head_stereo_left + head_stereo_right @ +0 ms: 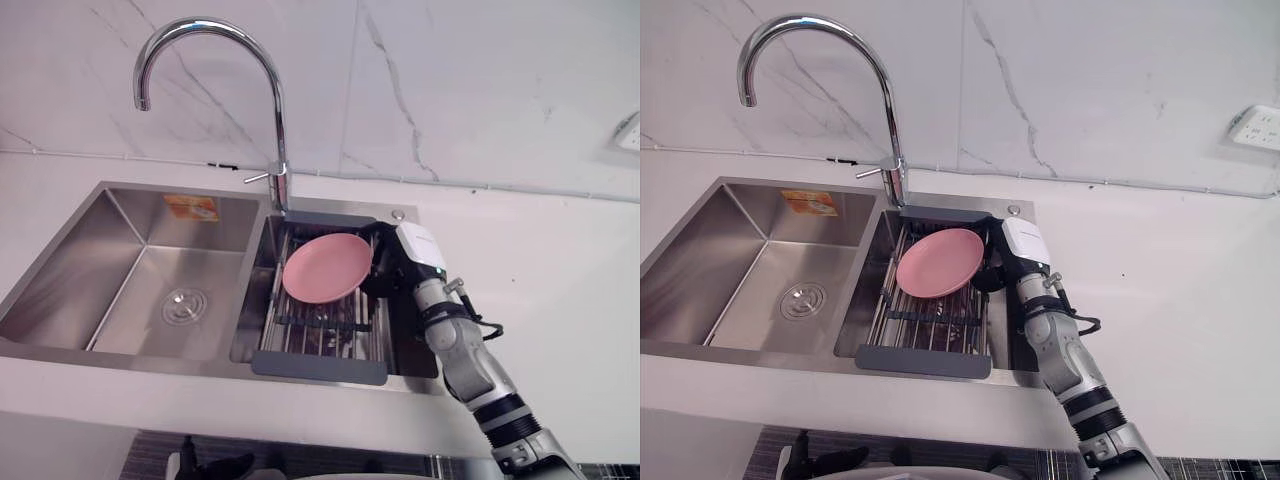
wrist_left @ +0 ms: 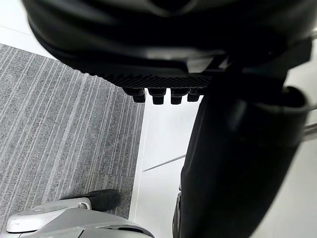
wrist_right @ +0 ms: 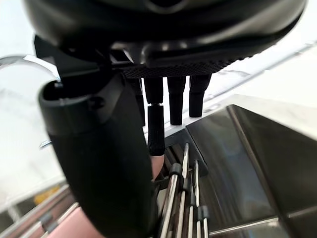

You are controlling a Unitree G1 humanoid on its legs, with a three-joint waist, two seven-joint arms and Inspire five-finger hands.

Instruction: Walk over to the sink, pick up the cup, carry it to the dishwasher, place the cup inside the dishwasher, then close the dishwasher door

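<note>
Countertop (image 1: 560, 300) of plain white ran beneath a white, grey-veined wall (image 1: 450, 80), with a socket (image 1: 1255, 127) at the far right and a tall chrome faucet (image 1: 275, 100) arching over a steel double sink (image 1: 60, 280). The left basin held a round drain (image 1: 184, 305) in its floor and an orange sticker (image 1: 191, 207) on its far wall. The right basin carried a wire dish rack (image 1: 320, 366) with grey end bars, and in it a pink plate (image 1: 325, 268) leaned tilted, its face turned up and to the near side. The robot's right hand (image 1: 382, 270) reached into that basin from the near right and sat at the plate's right rim, released, its fingers (image 3: 155, 124) straight and its thumb (image 3: 99, 158) beside them, pink showing just past both. The left hand (image 2: 233, 163) hung relaxed and holding nothing over grey striped carpet (image 2: 64, 129).
</note>
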